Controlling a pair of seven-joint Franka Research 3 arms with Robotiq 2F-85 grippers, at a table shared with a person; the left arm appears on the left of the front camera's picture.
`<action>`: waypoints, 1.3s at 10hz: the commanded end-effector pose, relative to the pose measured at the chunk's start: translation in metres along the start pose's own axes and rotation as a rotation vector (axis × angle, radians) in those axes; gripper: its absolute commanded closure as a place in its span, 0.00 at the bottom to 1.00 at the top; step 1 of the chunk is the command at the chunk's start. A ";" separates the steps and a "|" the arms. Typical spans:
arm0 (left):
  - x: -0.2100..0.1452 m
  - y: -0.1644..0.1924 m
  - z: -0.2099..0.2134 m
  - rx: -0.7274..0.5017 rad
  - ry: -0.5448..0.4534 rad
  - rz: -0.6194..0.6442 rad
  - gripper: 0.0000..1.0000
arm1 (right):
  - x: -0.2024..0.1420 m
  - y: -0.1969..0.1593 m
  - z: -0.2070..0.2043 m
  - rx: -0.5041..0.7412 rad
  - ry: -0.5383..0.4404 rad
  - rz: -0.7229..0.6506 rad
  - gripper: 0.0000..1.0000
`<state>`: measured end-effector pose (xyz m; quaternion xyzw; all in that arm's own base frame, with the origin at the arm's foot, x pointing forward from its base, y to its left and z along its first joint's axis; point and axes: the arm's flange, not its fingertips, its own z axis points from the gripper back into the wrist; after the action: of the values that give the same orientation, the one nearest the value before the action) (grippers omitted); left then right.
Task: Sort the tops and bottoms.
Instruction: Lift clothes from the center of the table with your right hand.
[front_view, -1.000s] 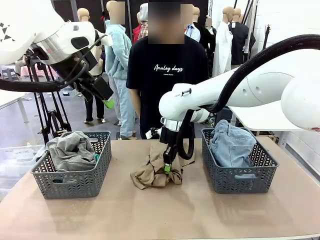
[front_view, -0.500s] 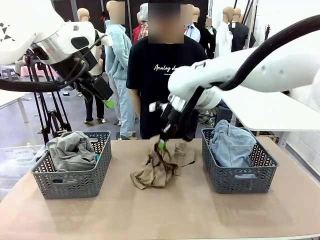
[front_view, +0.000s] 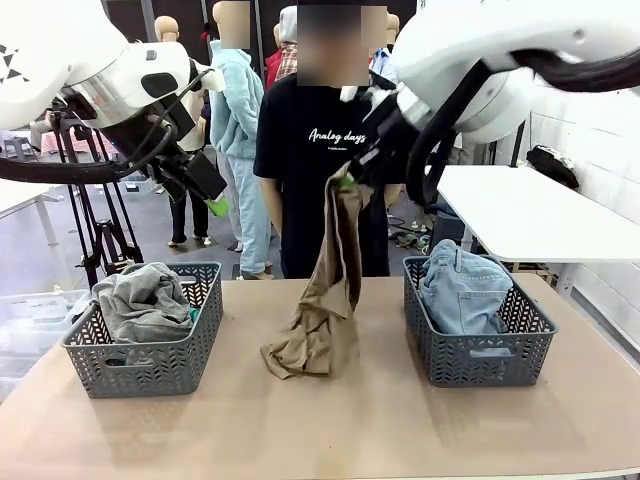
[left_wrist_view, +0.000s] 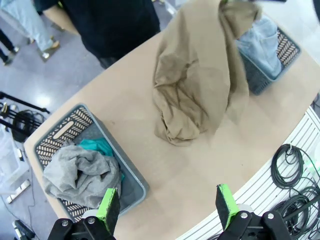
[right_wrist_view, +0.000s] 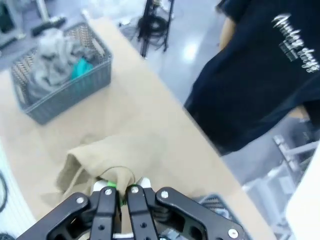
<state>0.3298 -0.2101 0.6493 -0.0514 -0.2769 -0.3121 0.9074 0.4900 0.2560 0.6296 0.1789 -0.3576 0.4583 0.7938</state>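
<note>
I see my right gripper (front_view: 345, 183) clamped on the tan top (front_view: 325, 300), lifted high over the desk's (front_view: 320, 430) middle, its hem touching the surface; left gripper (front_view: 217, 207) spread wide above the left basket (front_view: 150, 360); denim shorts (front_view: 462, 285) fill the right basket (front_view: 480, 355); near edge free

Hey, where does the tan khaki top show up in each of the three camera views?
Front view: the tan top hangs at picture centre from the right gripper, its lower end bunched on the table.
Left wrist view: upper centre, draped down onto the table.
Right wrist view: lower left, just above the shut fingers.
Shared landmark: the basket holding the grey top.
</note>
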 end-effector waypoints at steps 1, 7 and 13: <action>-0.001 0.002 0.001 0.006 0.004 -0.006 0.00 | -0.001 0.018 0.016 -0.088 -0.088 0.083 1.00; -0.001 0.002 0.001 0.006 0.004 -0.006 0.00 | 0.065 0.068 0.076 -0.232 -0.204 0.269 1.00; -0.001 0.002 0.001 0.006 0.004 -0.006 0.00 | 0.067 0.072 0.075 -0.218 -0.189 0.284 1.00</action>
<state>0.3298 -0.2101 0.6493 -0.0514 -0.2768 -0.3120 0.9074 0.4205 0.2894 0.7250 0.0869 -0.4951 0.5073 0.7000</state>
